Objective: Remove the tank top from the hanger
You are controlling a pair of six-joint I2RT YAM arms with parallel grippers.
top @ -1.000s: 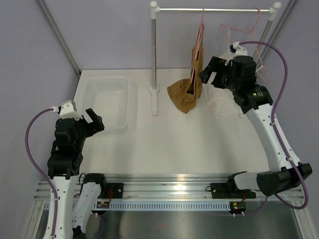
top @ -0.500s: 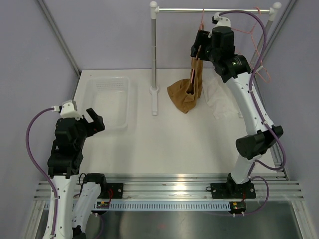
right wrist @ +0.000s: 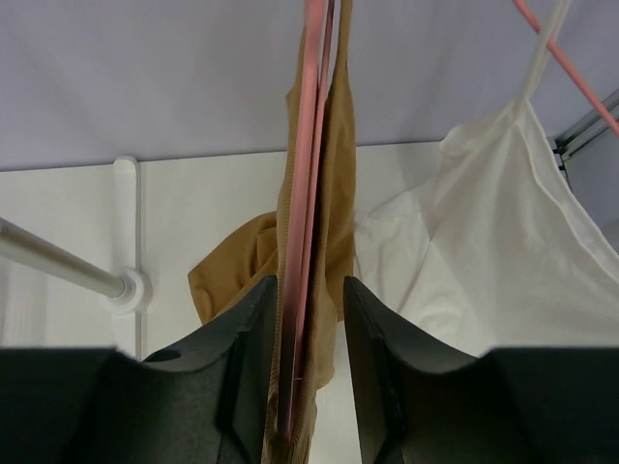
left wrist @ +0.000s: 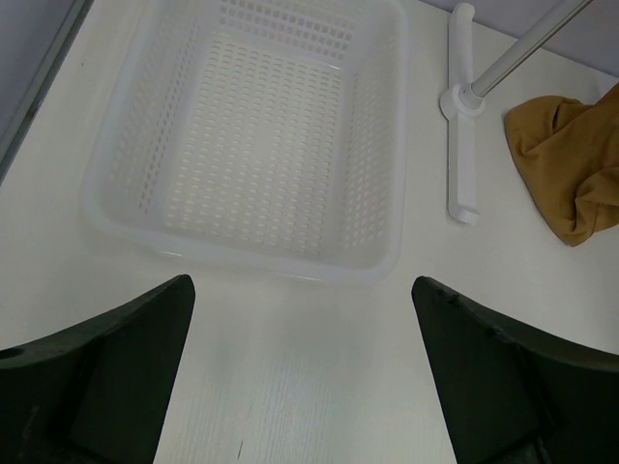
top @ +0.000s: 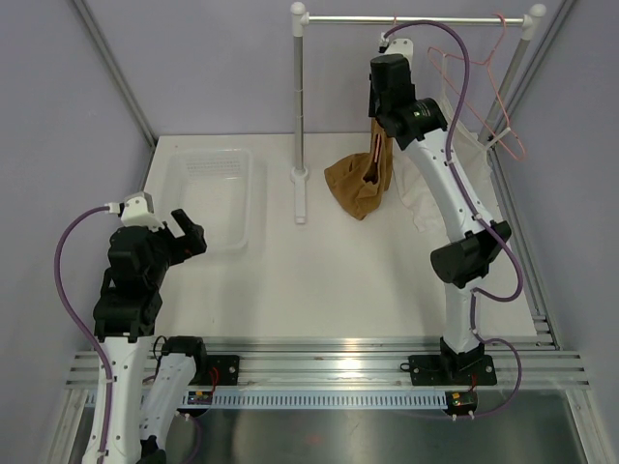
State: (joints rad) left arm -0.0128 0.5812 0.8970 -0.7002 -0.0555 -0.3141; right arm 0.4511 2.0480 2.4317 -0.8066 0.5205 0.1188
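Observation:
The tan tank top (top: 356, 184) hangs by its straps on a pink hanger (top: 376, 143) from the rail, its lower part bunched on the table. In the right wrist view my right gripper (right wrist: 309, 290) straddles the hanger (right wrist: 308, 174) and the straps of the tank top (right wrist: 242, 275). Its left finger touches the cloth, while a narrow gap shows at the right finger. My left gripper (top: 184, 237) hovers near the table's front left, open wide and holding nothing (left wrist: 302, 285).
A white perforated basket (top: 250, 193) sits at the back left, just ahead of the left gripper (left wrist: 242, 256). The rack's upright pole (top: 299, 97) and foot stand mid-table. A white strappy garment (right wrist: 493, 213) hangs on a second pink hanger (top: 484, 63) to the right.
My right arm has swung farther back and left, from beside the tank top to the top of the hanger under the rail, and its jaws have narrowed around hanger and straps. The left arm has barely moved.

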